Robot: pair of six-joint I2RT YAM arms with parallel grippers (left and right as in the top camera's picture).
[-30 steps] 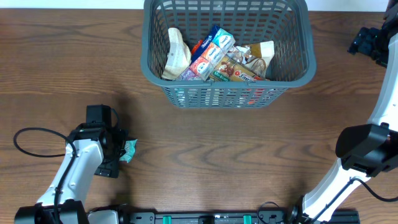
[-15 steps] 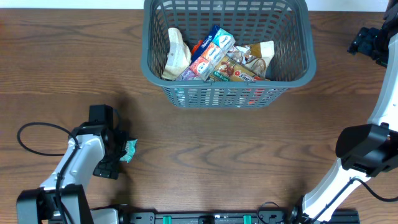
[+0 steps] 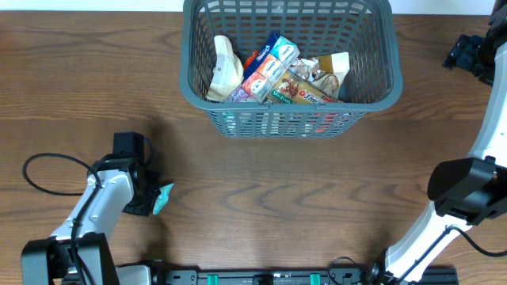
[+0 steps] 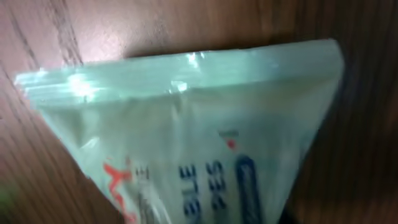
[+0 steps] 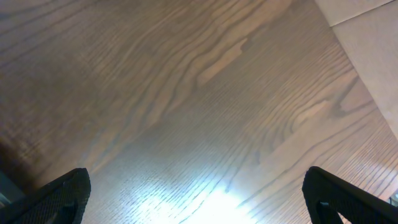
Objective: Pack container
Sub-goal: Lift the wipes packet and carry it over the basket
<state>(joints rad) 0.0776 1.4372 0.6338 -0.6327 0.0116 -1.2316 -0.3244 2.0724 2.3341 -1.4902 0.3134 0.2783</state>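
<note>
The container, a dark grey slotted basket, stands at the table's far middle with several snack packets piled in it. My left gripper is low at the front left of the table, shut on a pale green packet of wipes. That packet fills the left wrist view, showing blue and red print; the fingers themselves are hidden there. My right gripper is at the far right, well away from the basket. Its fingertips stand wide apart, open over bare wood.
A black cable loops on the table left of the left arm. A black rail runs along the front edge. The right wrist view shows the table's edge and a pale surface beyond it.
The left gripper has shut on the green packet, which tilted and drew in slightly toward the fingers. The right arm and basket have not moved.
</note>
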